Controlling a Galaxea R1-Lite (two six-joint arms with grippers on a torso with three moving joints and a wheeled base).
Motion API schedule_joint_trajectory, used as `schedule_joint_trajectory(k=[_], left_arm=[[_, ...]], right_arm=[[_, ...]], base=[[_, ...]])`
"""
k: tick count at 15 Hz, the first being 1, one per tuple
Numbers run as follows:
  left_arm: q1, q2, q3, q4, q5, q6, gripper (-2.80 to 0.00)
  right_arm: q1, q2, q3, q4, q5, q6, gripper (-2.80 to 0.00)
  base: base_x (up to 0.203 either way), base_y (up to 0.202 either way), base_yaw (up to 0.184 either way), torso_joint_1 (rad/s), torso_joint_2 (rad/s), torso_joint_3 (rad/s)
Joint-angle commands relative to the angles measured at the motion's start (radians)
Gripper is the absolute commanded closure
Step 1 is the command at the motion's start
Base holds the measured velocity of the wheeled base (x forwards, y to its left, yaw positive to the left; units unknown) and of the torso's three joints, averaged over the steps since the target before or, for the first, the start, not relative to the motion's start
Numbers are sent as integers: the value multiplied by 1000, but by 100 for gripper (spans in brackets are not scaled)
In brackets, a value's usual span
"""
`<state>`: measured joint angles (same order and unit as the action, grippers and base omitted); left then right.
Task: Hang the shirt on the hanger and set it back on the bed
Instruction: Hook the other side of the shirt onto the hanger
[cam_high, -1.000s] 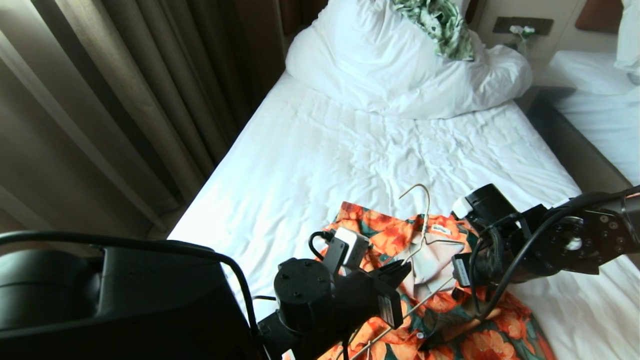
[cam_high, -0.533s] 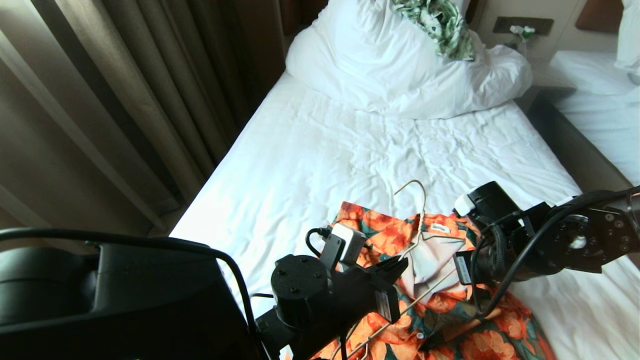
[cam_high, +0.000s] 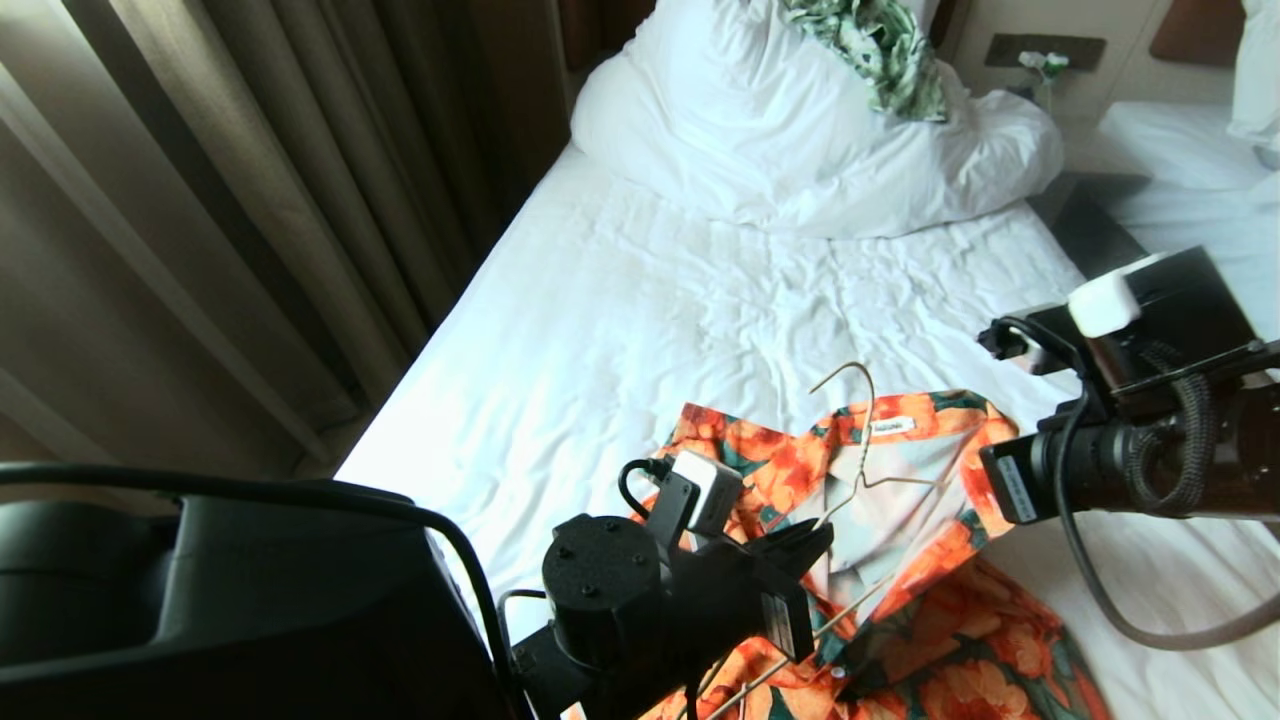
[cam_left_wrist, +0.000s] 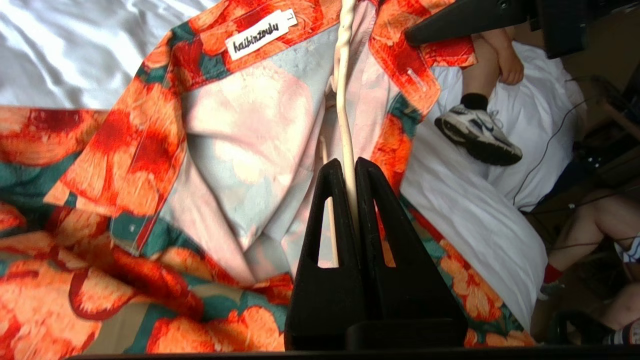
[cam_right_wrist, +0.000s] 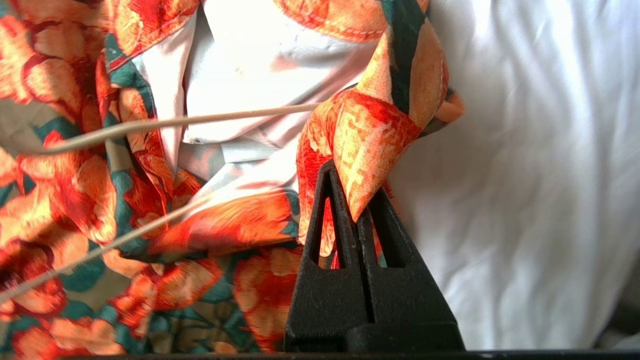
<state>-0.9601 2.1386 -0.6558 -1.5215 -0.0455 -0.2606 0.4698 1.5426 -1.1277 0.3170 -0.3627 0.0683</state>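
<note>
Head view: bed (cam_high: 640, 330) fills the frame, shirt (cam_high: 930, 640) spread on its near end. Since 1 second ago the right gripper (cam_right_wrist: 356, 212) has clamped the shirt's right front edge and lifted it, so the collar now opens wider around the hanger (cam_high: 850, 480). That likely makes room to seat the right shoulder. Left gripper (cam_left_wrist: 350, 172) stays closed on the hanger wire, inside the neckline. Hook pokes out past the collar. Duvet (cam_high: 800, 140) and a green garment (cam_high: 880, 50) lie well apart, obstructing nothing.
</note>
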Motion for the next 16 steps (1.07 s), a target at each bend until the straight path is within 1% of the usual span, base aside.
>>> schedule_joint_trajectory(k=[1,2,4,6,8,9,12,14,16], left_arm=[[-3,8,-40,-9,0,-2,0],[0,20,-76,-9,0,-2,0],[6,37,-141,-9,0,0,0],[25,38,-218,-9,-2,1,0],[48,26,-272,-9,-2,3,0],[52,10,-282,-9,-2,3,0],[51,-30,-300,-9,0,6,0],[50,-56,-306,-9,2,6,0],[42,-84,-296,-9,4,9,0]], right_arm=[[3,-81,-22,-5,1,-75,0],[9,-89,-49,-7,8,-92,0],[29,-104,-95,-7,37,-100,0],[43,-116,-125,-7,52,-126,0],[47,-136,-159,-9,83,-143,0],[59,-150,-173,-8,101,-145,0],[100,-166,-232,-10,116,-163,0],[151,-168,-262,-11,131,-166,0],[193,-170,-265,-77,149,-172,0]], base=[[0,0,0,0,0,0],[0,0,0,0,0,0],[0,0,0,0,0,0],[0,0,0,0,0,0],[0,0,0,0,0,0],[0,0,0,0,0,0],[0,0,0,0,0,0],[0,0,0,0,0,0],[0,0,0,0,0,0]])
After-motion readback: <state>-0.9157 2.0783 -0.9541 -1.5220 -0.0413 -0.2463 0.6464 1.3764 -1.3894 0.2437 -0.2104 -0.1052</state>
